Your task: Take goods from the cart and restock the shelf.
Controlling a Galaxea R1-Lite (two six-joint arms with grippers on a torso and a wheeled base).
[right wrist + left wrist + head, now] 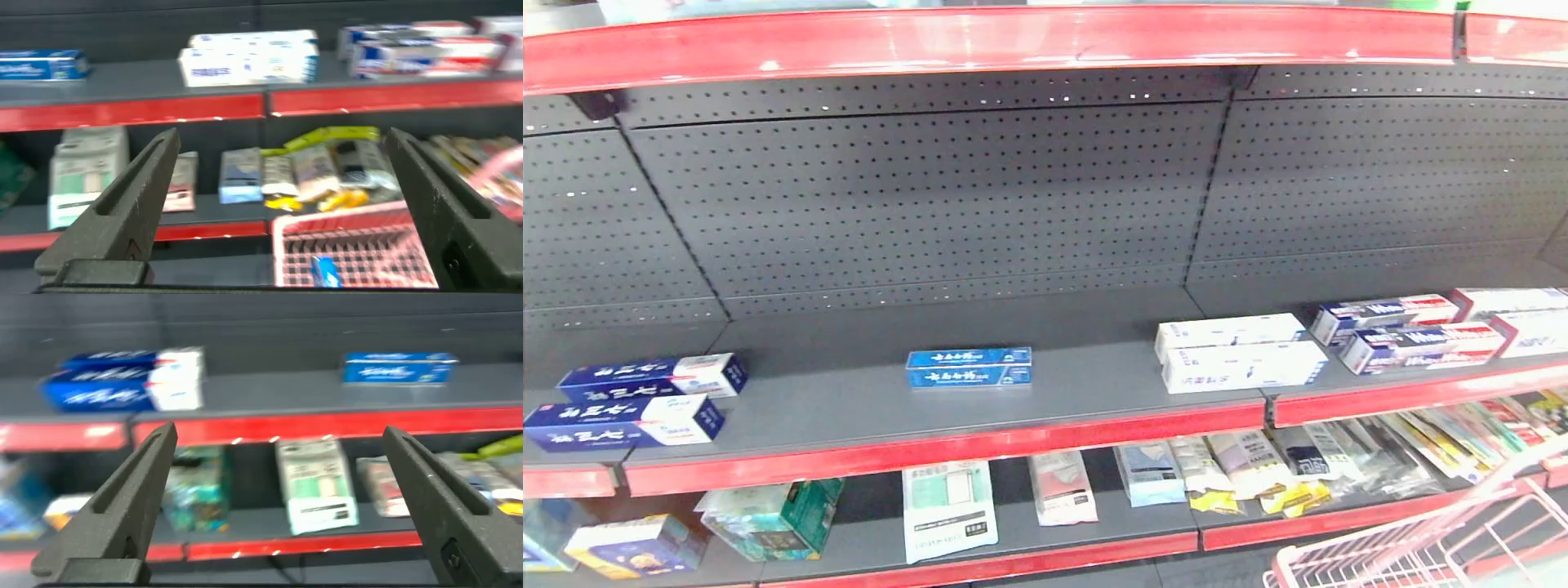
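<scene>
The grey shelf [849, 408] with a red front lip carries toothpaste boxes: a light blue box [969, 367] in the middle, two dark blue and white boxes [645, 396] at the left, two white boxes [1240, 354] right of centre. A pink wire cart [1429, 543] stands at the lower right, and a blue item [324, 269] lies inside the cart [351, 245]. My left gripper [278, 449] is open and empty, in front of the shelf's left part. My right gripper [282, 155] is open and empty, above the cart and facing the shelf.
More blue, red and white boxes [1413, 333] fill the shelf's right end. The lower shelf [1013, 531] holds a green box [776, 510], flat packets [947, 506] and hanging packs [1339, 461]. A red upper shelf edge [1013, 37] overhangs the perforated back wall.
</scene>
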